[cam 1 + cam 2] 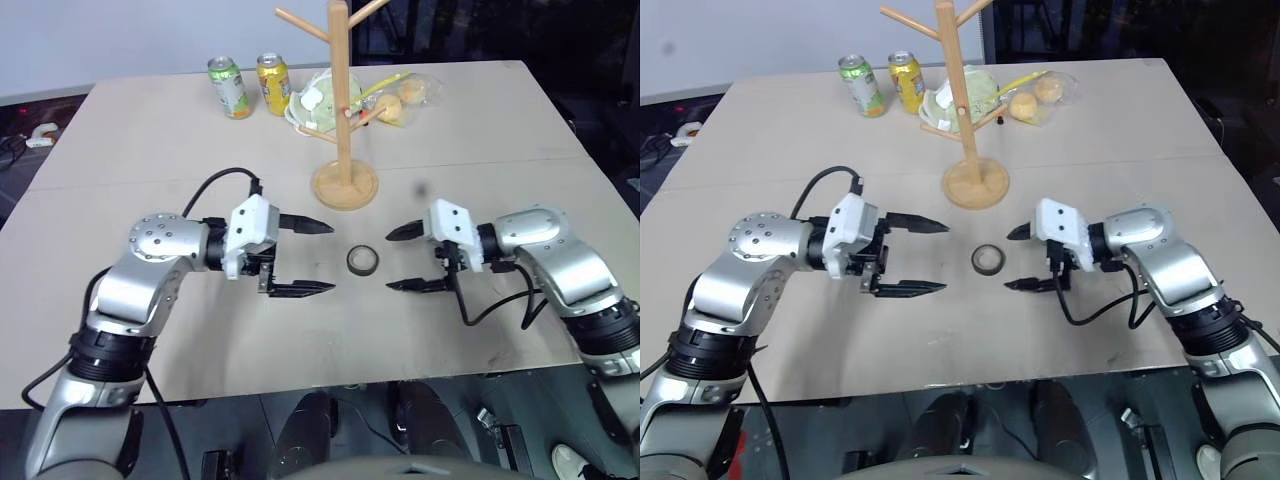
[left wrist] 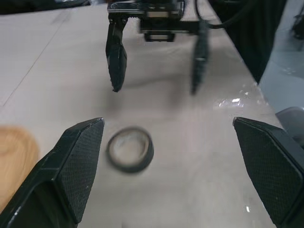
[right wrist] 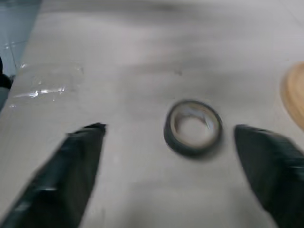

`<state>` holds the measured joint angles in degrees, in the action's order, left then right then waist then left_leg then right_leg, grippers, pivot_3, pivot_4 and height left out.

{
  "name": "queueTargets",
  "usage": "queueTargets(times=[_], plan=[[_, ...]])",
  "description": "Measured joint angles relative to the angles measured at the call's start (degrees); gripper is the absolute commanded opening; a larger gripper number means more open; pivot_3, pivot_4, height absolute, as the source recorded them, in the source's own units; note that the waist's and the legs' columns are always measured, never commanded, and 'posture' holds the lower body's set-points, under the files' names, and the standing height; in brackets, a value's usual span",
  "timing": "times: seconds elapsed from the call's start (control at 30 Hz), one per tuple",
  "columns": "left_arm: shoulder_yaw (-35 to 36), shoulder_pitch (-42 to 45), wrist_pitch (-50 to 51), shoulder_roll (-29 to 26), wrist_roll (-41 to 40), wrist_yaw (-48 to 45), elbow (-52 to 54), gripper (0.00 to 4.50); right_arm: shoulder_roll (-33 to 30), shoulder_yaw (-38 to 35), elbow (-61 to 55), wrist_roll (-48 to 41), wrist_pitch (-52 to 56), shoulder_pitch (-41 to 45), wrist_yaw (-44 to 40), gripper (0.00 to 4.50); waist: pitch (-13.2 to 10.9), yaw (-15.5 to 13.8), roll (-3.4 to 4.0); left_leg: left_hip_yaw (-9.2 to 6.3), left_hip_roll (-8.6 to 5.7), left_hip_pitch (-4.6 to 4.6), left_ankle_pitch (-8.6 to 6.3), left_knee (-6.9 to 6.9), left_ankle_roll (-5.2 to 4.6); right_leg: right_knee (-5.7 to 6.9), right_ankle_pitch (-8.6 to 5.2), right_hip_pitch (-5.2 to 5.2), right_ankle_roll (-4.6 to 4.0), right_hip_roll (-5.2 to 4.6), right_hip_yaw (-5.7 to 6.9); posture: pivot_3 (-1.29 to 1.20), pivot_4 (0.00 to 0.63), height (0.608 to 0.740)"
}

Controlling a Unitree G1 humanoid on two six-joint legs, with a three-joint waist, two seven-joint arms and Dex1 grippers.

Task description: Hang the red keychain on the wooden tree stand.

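Left tool (image 1: 331,258) and right tool (image 1: 388,260) both wide open, empty, facing across a dark ring (image 1: 362,260) on the table (image 1: 150,140). Cannot place the red keychain surely; maybe the small red spot (image 1: 350,113) against the wooden tree stand (image 1: 343,150). Likely light, stiff, slippery: best pinched across the loop.

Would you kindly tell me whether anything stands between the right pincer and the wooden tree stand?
Nothing visible does: bare table separates the right pincer from the wooden tree stand; the tape roll lies aside.
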<state>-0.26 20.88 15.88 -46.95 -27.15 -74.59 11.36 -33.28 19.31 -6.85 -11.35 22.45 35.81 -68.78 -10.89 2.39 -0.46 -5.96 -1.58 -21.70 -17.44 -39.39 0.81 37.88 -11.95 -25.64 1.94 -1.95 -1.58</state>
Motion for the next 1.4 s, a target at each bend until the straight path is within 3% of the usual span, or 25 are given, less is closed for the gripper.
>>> queueTargets(times=[0.4, 0.5, 0.73, 0.77, 1.13, 1.27, 1.4], plan=[[3.1, -8.05, 1.93, -0.29, -0.57, 5.4, 6.21, 4.5, 5.23, 5.92, 12.74, 6.26, -5.35, 3.59, -0.44, 4.48, 0.0, -0.18, -0.01, -0.06, 0.0, -0.01, 0.01, 0.0, 0.01, 0.02, 0.01, 0.0, -0.02, -0.01, 0.05, 0.0, 0.15, 0.74], [3.1, -7.99, 1.94, -0.28, -0.57, 6.31, 6.3, 4.5, 5.74, 7.18, 14.73, 8.02, -7.77, 4.53, -0.82, 3.68, 0.01, -0.15, -0.01, -0.03, -0.03, 0.01, 0.01, 0.0, 0.02, 0.03, 0.03, 0.0, -0.04, 0.0, 0.04, 0.0, 0.15, 0.74], [3.12, -7.6, 2.28, -0.29, -0.64, 7.35, 7.01, 4.5, 7.88, 7.79, 19.35, 11.16, -11.83, 7.29, -0.62, 0.23, 0.01, -0.05, -0.01, -0.04, -0.04, 0.04, 0.04, 0.0, 0.07, 0.06, 0.08, 0.0, -0.12, 0.04, 0.04, 0.0, 0.15, 0.74], [3.12, -7.6, 2.29, -0.29, -0.64, 7.35, 7.02, 4.5, 7.92, 7.77, 19.45, 11.27, -12.06, 7.36, -0.73, 0.1, 0.01, -0.06, -0.01, -0.04, -0.04, 0.04, 0.04, 0.0, 0.07, 0.06, 0.08, 0.0, -0.12, 0.04, 0.05, 0.0, 0.15, 0.74], [2.31, -3.8, 1.66, 0.44, -0.57, 7.46, 6.44, 4.5, 5.13, 5.24, 17.37, 10.16, -10.63, 5.47, -0.81, 0.1, 0.02, -0.58, -0.02, -0.15, -0.08, -0.02, 0.08, -0.02, 0.13, 0.08, 0.11, 0.01, -0.16, 0.01, 0.13, 0.0, 0.15, 0.74], [-0.56, 2.4, 0.98, 3.03, -0.36, 6.66, 5.39, 4.5, -2.47, -2.6, 13.22, 7.73, -4.75, 3.23, 0.72, 0.1, 0.03, -1.41, -0.03, -0.11, -0.14, -0.04, 0.08, -0.04, 0.12, 0.03, 0.11, 0.01, -0.16, -0.03, 0.12, 0.0, 0.15, 0.74], [-5.01, 9.13, 0.37, 7.78, 1.01, 6.47, 2.78, 4.5, -7.17, -9.47, 16.44, 7.61, -2.6, 2.67, 5.64, 0.1, 0.04, -1.54, -0.06, -0.04, -0.13, -0.02, 0.08, -0.04, 0.12, 0.05, 0.11, 0.02, -0.16, 0.01, 0.09, 0.0, 0.15, 0.74]])
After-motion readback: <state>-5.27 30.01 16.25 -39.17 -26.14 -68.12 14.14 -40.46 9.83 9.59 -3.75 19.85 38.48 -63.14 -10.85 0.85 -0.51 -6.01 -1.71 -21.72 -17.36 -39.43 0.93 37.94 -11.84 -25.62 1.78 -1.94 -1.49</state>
